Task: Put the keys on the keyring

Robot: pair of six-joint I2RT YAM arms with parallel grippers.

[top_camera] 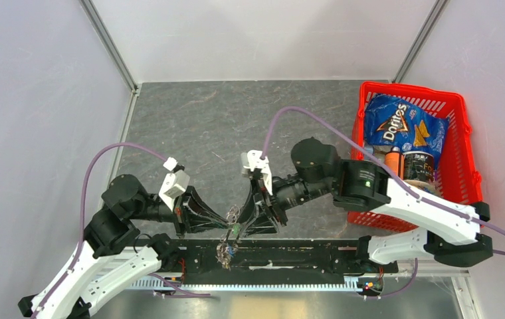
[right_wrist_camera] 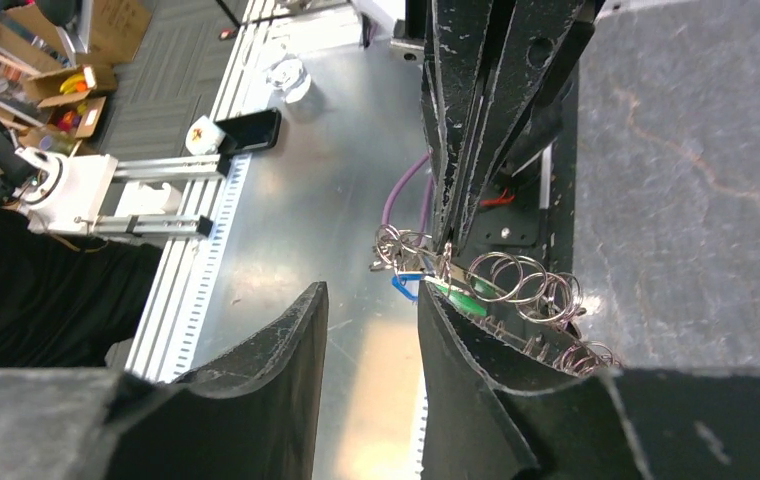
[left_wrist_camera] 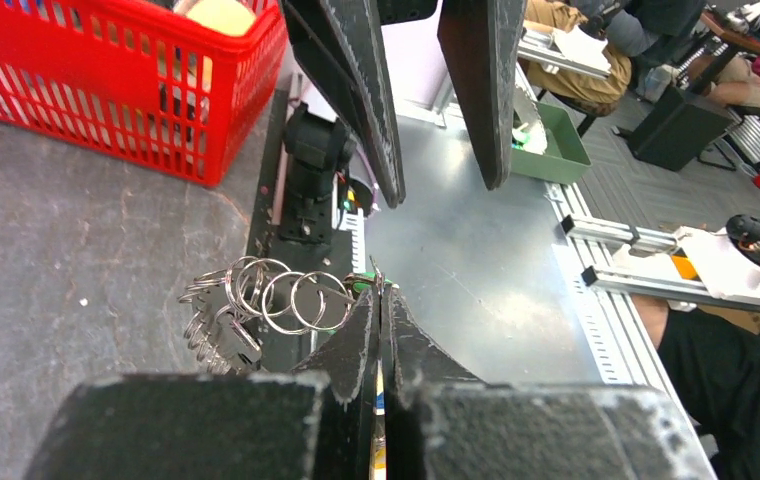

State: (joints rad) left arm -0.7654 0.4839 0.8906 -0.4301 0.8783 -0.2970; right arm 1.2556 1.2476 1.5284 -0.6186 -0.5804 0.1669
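My left gripper (top_camera: 222,224) is shut on a thin metal loop of the keyring (left_wrist_camera: 256,305), a bunch of silver split rings with dark grey keys hanging from it. The pinch shows in the left wrist view (left_wrist_camera: 381,292). The green-headed key (right_wrist_camera: 456,298) sits right at the shut tips, just beyond the tip of one right finger. A small blue piece (right_wrist_camera: 406,286) hangs beside it. My right gripper (right_wrist_camera: 371,312) is open and empty, facing the left one, its fingers (left_wrist_camera: 356,100) just beyond the bunch. I cannot pick out the black-headed key.
A red basket (top_camera: 459,156) with a Doritos bag (top_camera: 399,126) and cans stands at the right of the grey mat. The arms' black base rail (top_camera: 290,256) and the metal table edge lie right under the keyring.
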